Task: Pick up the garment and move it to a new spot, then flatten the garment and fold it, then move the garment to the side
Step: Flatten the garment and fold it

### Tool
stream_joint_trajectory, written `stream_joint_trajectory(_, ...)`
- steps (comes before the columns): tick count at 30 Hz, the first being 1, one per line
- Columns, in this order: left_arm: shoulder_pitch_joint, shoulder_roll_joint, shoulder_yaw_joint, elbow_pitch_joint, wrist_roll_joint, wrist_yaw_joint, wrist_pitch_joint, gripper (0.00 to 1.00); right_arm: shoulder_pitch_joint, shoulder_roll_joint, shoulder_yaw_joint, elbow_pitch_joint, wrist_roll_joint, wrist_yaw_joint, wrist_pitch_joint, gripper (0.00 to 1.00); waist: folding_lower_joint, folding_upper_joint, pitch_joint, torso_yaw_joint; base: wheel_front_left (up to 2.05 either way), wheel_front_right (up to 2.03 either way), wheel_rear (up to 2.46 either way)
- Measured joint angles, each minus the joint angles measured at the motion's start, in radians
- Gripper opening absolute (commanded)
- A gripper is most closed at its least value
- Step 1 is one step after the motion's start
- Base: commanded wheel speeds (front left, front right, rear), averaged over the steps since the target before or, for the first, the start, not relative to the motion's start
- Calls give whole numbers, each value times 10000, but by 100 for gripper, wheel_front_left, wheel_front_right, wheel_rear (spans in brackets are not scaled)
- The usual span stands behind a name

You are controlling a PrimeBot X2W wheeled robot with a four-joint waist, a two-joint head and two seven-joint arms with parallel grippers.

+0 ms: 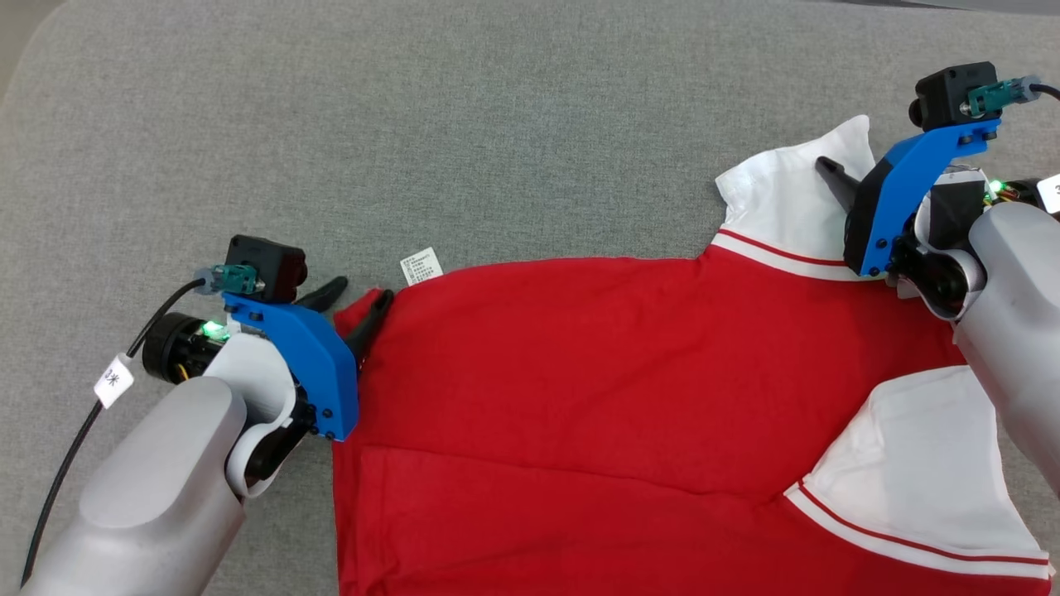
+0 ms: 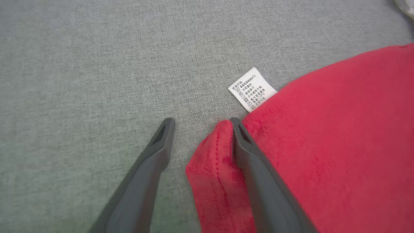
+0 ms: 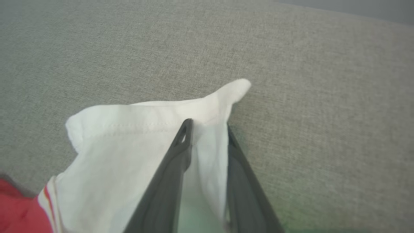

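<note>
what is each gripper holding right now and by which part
Left gripper: nothing; fingers open around the red fabric shirt's hem corner. Right gripper: fingers straddle its white sleeve edge; a firm grip cannot be told.

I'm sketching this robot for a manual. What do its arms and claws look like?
The left forearm and right forearm are pale grey, each with a blue bracket, black camera and green light. The left claw and right claw have two long, tapering dark grey fingers. A black cable with a white tag leaves the left forearm.
</note>
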Motion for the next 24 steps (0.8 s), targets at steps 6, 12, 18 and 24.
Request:
stream_joint_trajectory(6, 183, 297, -92, -675, -165, 59, 598, 19, 16, -54, 418, 6, 343, 0, -395, 0, 1, 0, -123, -16, 0, 0, 0)
stream_joint_trajectory(12, 379, 516, -61, -1007, -115, 268, 458, 0, 15, -44, 725, 113, 604, 0, -1126, 0, 1, 1, -301, -48, 0, 0, 0)
stream_joint_trajectory(18, 567, 629, 36, -1053, -73, 431, 140, 0, 10, -17, 961, 336, 775, 0, -2088, 0, 1, 0, -713, -125, 0, 0, 0)
stream_joint_trajectory(24, 755, 788, 81, -938, -196, 443, 115, 0, 153, 63, 1156, 629, 965, 2, -2821, 0, 1, 0, -1163, -354, 0, 0, 0)
